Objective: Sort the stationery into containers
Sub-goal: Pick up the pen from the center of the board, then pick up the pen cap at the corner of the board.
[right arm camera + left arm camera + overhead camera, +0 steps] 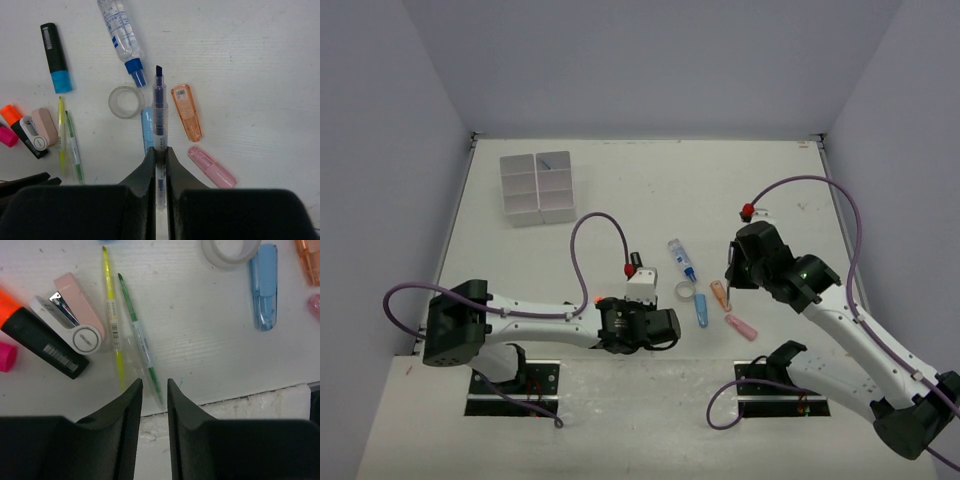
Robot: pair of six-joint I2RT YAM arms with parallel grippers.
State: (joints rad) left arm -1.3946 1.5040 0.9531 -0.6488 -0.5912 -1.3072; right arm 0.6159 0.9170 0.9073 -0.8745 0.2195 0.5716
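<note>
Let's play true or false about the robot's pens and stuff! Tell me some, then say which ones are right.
1. The right gripper holds a clear pen with a dark blue tip. True.
2. The tape ring sits around the blue-capped tube. False: it lies flat on the table beside the tube's cap.
3. A pink and white stapler lies next to the yellow pen. True.
4. The left gripper is holding the stapler. False: its jaws stand a little apart at the end of the green pen, and the stapler lies on the table.
</note>
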